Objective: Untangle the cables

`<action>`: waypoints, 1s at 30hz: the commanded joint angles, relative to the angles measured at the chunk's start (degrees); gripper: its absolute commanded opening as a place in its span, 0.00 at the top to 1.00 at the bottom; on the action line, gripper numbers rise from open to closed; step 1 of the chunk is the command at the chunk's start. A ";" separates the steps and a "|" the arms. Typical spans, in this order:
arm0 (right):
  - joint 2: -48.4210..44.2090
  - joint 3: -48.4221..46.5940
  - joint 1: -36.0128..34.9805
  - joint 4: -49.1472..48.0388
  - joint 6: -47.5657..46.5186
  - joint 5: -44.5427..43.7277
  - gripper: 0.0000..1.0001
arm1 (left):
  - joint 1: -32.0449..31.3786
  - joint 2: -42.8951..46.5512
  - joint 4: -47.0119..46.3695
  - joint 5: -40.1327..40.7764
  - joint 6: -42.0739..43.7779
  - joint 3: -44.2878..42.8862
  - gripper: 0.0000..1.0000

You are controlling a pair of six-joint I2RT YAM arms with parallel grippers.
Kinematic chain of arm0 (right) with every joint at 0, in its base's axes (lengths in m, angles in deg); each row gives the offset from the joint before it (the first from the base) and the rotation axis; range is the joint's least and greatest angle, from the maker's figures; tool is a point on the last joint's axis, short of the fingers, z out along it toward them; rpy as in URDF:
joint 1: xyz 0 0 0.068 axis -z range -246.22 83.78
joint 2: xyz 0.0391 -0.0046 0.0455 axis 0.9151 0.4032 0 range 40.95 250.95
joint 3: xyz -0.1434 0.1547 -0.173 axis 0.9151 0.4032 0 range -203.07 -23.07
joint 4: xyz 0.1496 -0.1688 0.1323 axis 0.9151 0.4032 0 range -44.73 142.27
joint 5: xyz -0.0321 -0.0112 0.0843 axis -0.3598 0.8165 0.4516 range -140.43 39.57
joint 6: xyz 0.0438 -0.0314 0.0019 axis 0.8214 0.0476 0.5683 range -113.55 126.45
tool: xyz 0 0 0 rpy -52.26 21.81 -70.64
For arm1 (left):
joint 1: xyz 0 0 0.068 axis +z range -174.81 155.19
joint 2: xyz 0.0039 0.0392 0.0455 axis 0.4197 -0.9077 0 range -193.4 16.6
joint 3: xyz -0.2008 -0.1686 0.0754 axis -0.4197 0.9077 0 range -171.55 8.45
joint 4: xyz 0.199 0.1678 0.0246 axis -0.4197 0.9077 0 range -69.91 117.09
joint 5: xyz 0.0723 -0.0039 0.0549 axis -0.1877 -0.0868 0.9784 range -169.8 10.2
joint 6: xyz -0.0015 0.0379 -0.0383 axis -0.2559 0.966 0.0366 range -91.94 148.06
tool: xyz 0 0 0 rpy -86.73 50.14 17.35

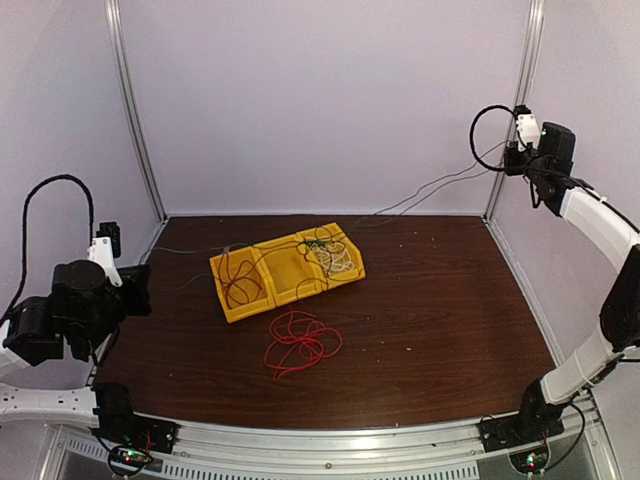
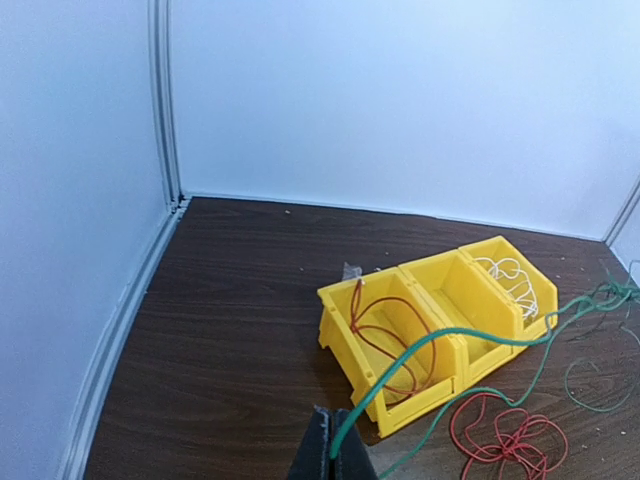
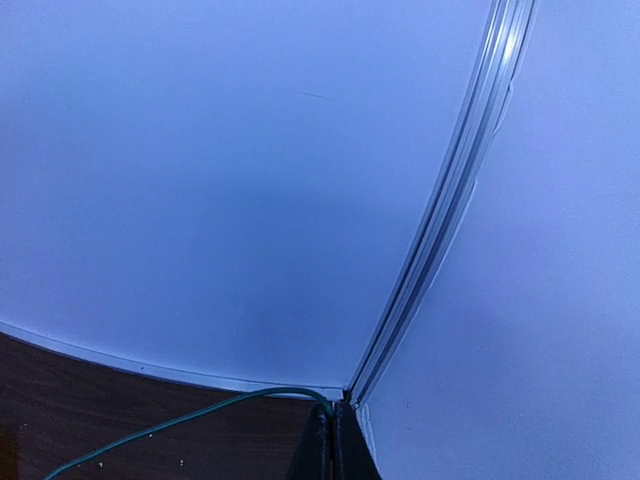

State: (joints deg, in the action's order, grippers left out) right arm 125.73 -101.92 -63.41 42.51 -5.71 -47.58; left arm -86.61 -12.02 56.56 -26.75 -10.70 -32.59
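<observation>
Here the left gripper pinches the green cable, which runs over the bins to the right gripper, clamped on it above the table's far-right corner. Only the right wrist view lacks the red cable.

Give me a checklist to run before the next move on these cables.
1. Left pincer shut on the thin green cable: ok.
2. Right pincer shut on the same cable: ok.
3. Green cable clear of the yellow three-compartment plastic bin: not ok, it drapes across it.
4. Green cable free of the white wire bundle in the end compartment: cannot tell.
5. Loose red wire bundle outside the bin, on the dark wooden table: ok.
</observation>
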 commanded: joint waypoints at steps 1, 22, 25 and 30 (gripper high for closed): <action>-1.10 4.87 1.05 -6.17 -0.58 -5.96 1.00 | 0.19 -2.10 11.95 9.83 -4.19 -8.22 1.00; 3.24 20.00 7.13 -7.37 -10.59 18.17 1.00 | 0.19 -8.73 -3.99 7.82 23.46 -24.20 1.00; -0.97 23.23 2.78 1.55 -19.76 29.04 1.00 | 0.19 -13.11 -5.70 3.32 25.03 -25.32 1.00; -11.96 30.31 -4.33 8.52 -23.57 34.55 1.00 | 0.19 -21.14 -9.45 -4.60 28.76 -30.61 1.00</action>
State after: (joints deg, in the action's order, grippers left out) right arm 122.32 -75.08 -63.28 43.60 -23.26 -24.11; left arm -86.42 -27.62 54.15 -22.27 12.70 -58.53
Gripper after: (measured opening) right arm 0.009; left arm 0.010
